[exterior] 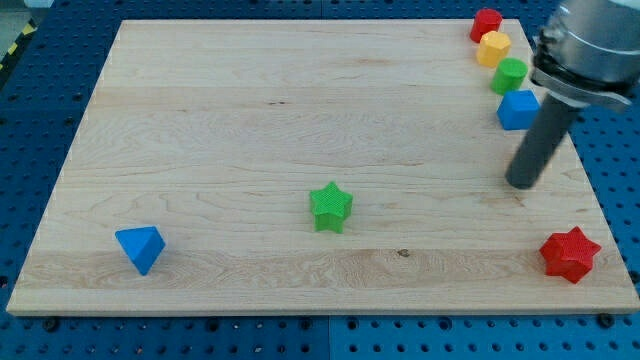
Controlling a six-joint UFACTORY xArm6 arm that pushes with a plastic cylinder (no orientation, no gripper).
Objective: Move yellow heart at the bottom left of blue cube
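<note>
The yellow heart (494,47) lies near the board's top right corner, in a slanting row of blocks. A red block (486,23) touches it above, a green block (510,75) lies just below it, and the blue cube (518,109) ends the row. My tip (522,183) rests on the board below the blue cube, about a block's width from it. The rod rises up and to the right from the tip and overlaps the cube's right edge in the view.
A green star (331,207) lies at the board's lower middle. A blue triangular block (140,248) sits at the lower left. A red star (570,254) sits at the lower right corner. The wooden board (250,120) rests on a blue pegboard table.
</note>
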